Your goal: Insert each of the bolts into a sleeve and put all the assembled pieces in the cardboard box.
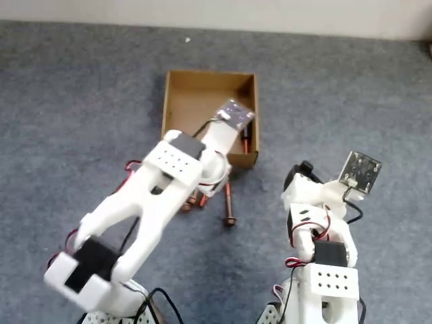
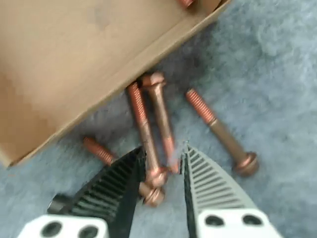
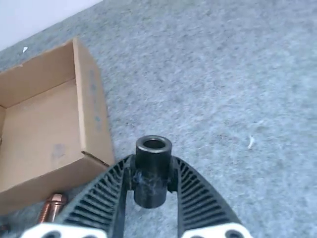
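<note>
While the right gripper (image 3: 152,166) is pinched on a short black cylindrical metal sleeve (image 3: 151,191), its open bore showing, above the grey carpet (image 1: 81,81) and near a corner of the open brown cardboard box (image 1: 199,101), the step in hand looks to be picking up a bolt to mate with it. The left gripper (image 2: 163,151) hangs just outside the box's near wall with its jaws spread, astride two long copper-coloured threaded metal bolts (image 2: 143,124) that lie side by side and touching on the carpet. The next move calls for closing on one shank alone. Since the pair lie so close, a plain squeeze risks catching both, so a small shift to one side seems wise, followed by lifting and lining the threaded end up with the sleeve's bore.

Counted: four bolts on the carpet, namely the side-by-side pair, a third bolt (image 2: 220,131) lying apart to one side, and a fourth bolt (image 2: 99,151) close to the box wall. One more copper piece (image 2: 187,2) lies inside the box, already assembled, with a black sleeve on it. Three sleeves show, and one box.
</note>
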Robot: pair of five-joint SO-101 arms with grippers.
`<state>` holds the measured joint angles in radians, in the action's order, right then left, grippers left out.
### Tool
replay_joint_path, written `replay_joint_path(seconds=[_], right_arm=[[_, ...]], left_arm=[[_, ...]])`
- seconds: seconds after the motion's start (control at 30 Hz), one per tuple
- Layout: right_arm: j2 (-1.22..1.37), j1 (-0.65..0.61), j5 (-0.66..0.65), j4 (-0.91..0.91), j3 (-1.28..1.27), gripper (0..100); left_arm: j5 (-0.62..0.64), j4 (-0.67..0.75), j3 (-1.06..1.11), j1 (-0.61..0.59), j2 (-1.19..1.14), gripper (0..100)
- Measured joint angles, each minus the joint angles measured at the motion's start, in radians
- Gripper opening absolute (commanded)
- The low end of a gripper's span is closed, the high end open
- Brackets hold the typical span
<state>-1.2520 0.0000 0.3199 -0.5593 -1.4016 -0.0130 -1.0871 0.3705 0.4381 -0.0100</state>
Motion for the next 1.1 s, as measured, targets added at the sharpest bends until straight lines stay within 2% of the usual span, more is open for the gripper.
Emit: replay_joint_path(seconds=[0.17,0.6,0.8,1.1], right_arm=[[0.000,0.002,0.000,0.000,0.000,0.4],[0.000,0.002,0.000,0.000,0.000,0.4],[0.000,0.002,0.000,0.000,0.000,0.4],[0.000,0.002,0.000,0.000,0.000,0.4]], left_arm=[[0.000,0.057,-0.044,-0.008,-0.127,14],[0.002,0.068,-0.213,-0.005,-0.368,14],[0.003,0.068,-0.258,0.002,-0.408,1],[0.006,0.048,-0.264,0.003,-0.410,1]])
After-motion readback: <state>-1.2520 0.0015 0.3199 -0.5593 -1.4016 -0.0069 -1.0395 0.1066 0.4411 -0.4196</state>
